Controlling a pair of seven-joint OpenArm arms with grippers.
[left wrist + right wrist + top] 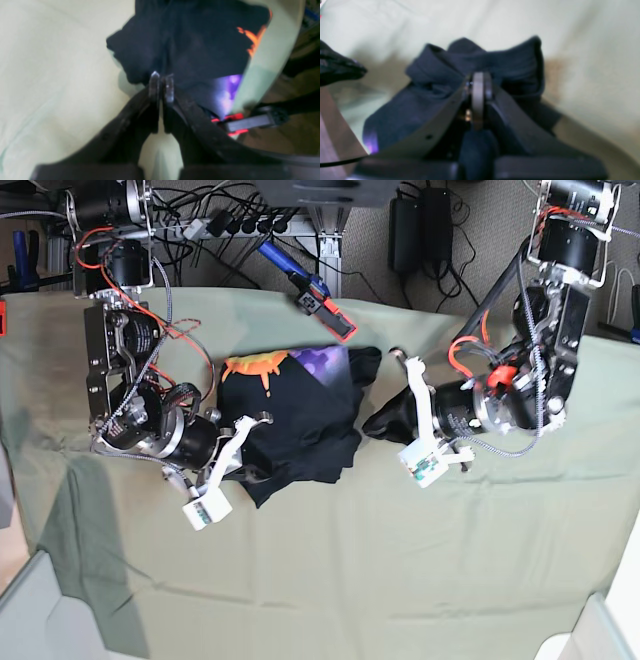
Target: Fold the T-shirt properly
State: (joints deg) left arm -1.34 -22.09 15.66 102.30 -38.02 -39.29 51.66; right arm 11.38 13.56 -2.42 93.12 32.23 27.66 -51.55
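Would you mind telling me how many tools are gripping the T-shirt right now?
0. Neither tool pinches the T-shirt.

A table draped in a pale green cloth (330, 580) fills the base view, its far edge running along twelve o'clock. The cloth is wrinkled, with creases toward seven o'clock and broad bare stretches from four to eight o'clock. Just above centre, toward eleven o'clock, the black T-shirt (300, 425) lies bunched on the cloth, orange-and-purple print showing along its far edge. At the twelve o'clock edge a clamp (325, 305) with red-and-black jaws grips the table rim.
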